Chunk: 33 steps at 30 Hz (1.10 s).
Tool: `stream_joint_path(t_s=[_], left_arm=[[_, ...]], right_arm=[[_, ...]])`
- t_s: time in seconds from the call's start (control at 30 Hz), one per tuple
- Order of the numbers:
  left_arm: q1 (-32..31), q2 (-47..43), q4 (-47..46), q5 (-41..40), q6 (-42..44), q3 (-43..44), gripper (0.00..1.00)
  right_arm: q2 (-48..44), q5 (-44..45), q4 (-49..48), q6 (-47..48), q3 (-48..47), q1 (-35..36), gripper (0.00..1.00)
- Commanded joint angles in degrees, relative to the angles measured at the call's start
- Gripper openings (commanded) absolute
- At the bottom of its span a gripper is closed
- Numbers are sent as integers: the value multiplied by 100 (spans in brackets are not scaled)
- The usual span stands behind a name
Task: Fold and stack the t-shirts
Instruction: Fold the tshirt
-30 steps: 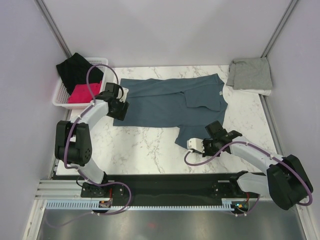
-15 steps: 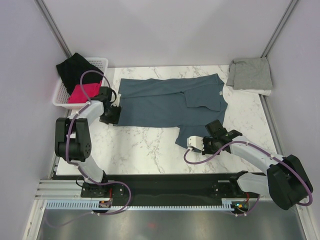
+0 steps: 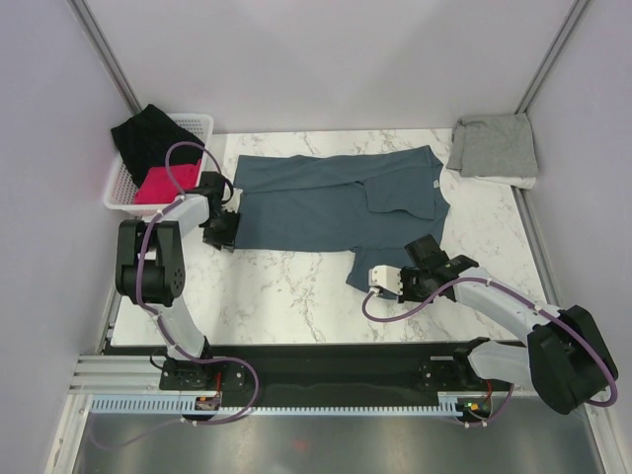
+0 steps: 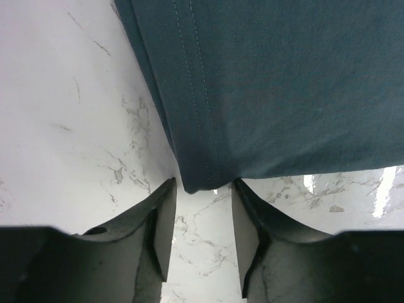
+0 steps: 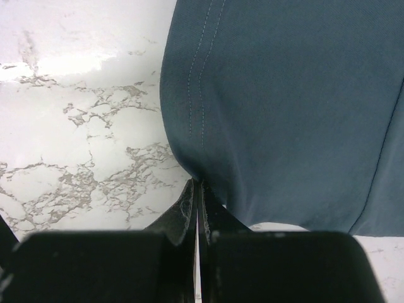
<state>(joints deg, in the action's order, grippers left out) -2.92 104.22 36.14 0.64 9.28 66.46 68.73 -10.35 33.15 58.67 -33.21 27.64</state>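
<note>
The dark slate-blue t-shirt (image 3: 326,202) has paler double stitching (image 4: 183,63) and a small white neck label (image 3: 433,185), the other t-shirt (image 3: 494,146) is light heather grey, the table (image 3: 286,286) is white marble veined grey, and the white basket (image 3: 117,197) holds a black cloth (image 3: 143,138) and a pink cloth (image 3: 158,185).

two t-shirts (image 3: 316,202) (blue, grey), one basket (image 3: 117,197)

I run two arms of curved white links and bulky black joint housings, the left arm (image 3: 185,212) and the right arm (image 3: 499,301), each trailing a thin purple cable (image 3: 174,158). On the wrist cameras I see matte black tapered fingers (image 4: 158,230), and from above a small white block (image 3: 383,279) near the right arm's tip.
</note>
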Motion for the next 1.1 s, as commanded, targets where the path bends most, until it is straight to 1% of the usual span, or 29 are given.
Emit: stream_joint_path(t_s=[0.0, 0.07, 0.1, 0.17, 0.2, 0.23, 0.33, 0.47, 0.57, 0.63, 0.7, 0.83, 0.87, 0.9, 1.07], left_arm=[[28, 133, -186, 146, -119, 183, 43], [28, 142, -178, 173, -93, 175, 32], [28, 125, -160, 182, -102, 175, 21], [37, 72, -116, 208, -84, 166, 12], [37, 46, -72, 225, -67, 166, 4], [46, 2, -46, 243, -49, 157, 2], [63, -183, -11, 296, 21, 175, 2], [63, -394, 200, 418, 100, 428, 2], [63, -535, 200, 419, 100, 779, 2], [63, -587, 603, 690, 223, 956, 2], [63, -588, 684, 761, 302, 1220, 2], [63, -352, 824, 815, 434, 1729, 2], [63, -272, 894, 823, 513, 1991, 2], [63, -184, 947, 806, 557, 2116, 2], [63, 500, 1263, 779, 759, 3082, 2]], right_arm=[[-18, 50, -124, -49, -107, 5, 0], [-9, 59, -124, -49, -115, 5, 0], [-9, 59, -124, -49, -115, 5, 0], [-9, 94, -133, -84, -133, 5, 0], [-9, 121, -133, -128, -150, -4, 0], [-35, 182, -133, -224, -203, -13, 0], [-79, 252, -124, -330, -352, -109, 0], [-123, 375, -72, -444, -642, -276, 0], [-123, 446, -80, -541, -1046, -460, 0], [-53, 429, -89, -690, -1432, -575, 0], [26, 367, -115, -831, -1809, -768, 0], [316, 349, -343, -972, -2294, -1049, 0], [395, 349, -370, -981, -2399, -1189, 0], [491, 323, -449, -998, -2653, -1269, 0], [1387, 288, -730, -1121, -3638, -1743, 0]])
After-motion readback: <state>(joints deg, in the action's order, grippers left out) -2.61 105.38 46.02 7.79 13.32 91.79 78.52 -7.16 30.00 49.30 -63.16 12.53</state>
